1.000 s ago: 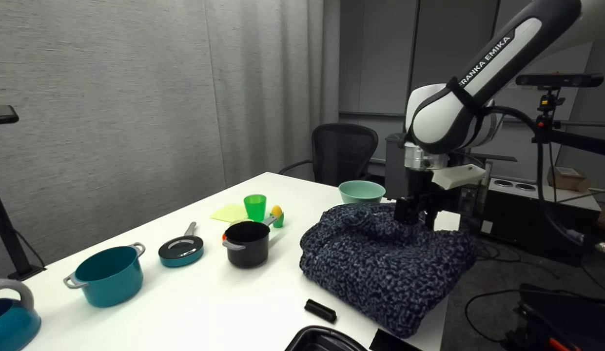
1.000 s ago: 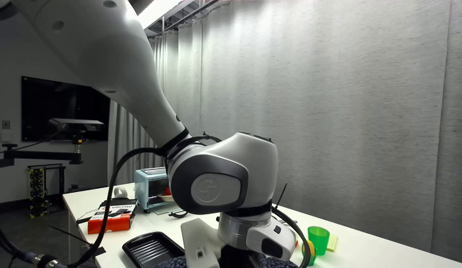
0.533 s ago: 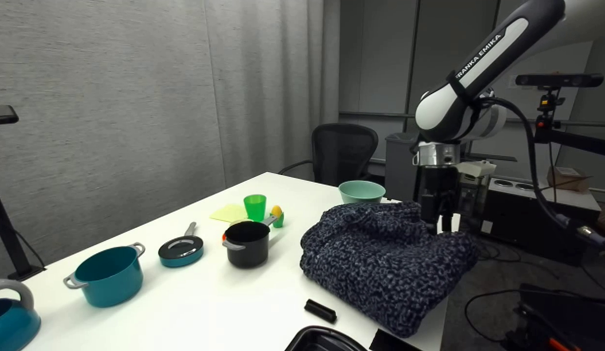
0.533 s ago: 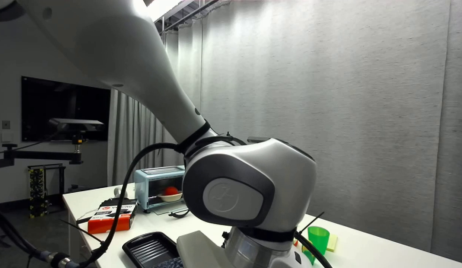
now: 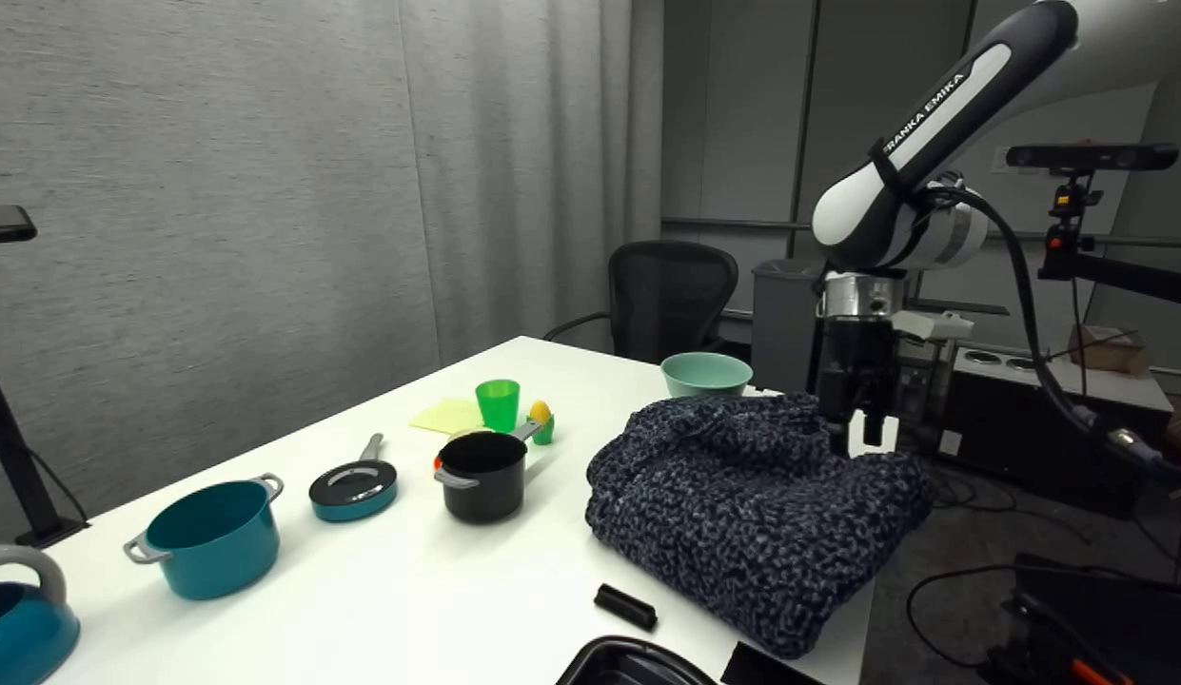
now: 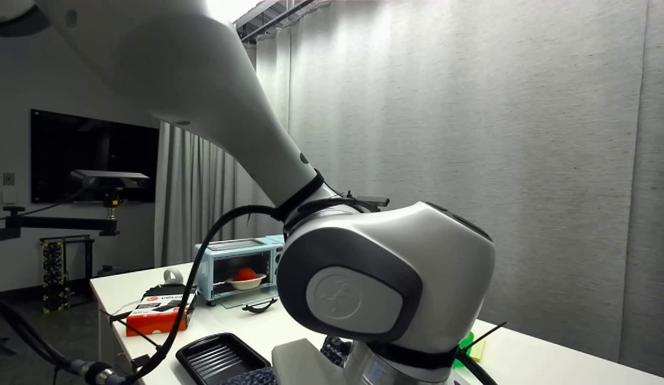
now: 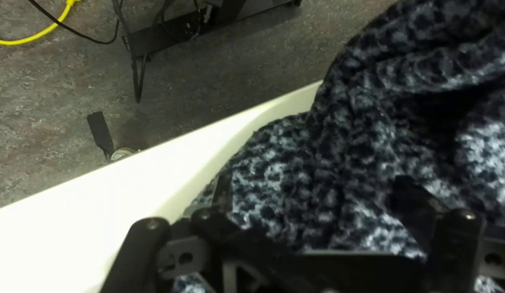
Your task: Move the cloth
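- A teal pot (image 5: 214,547) stands on the white table (image 5: 409,609).
- Right of it, a black pot (image 5: 485,487).
- Next, the navy cloth (image 5: 752,518) lies rumpled at the table's edge.
- At its far side, the gripper (image 5: 856,436) points down, fingers (image 7: 415,209) spread wide, gripping nothing; contact I cannot tell.
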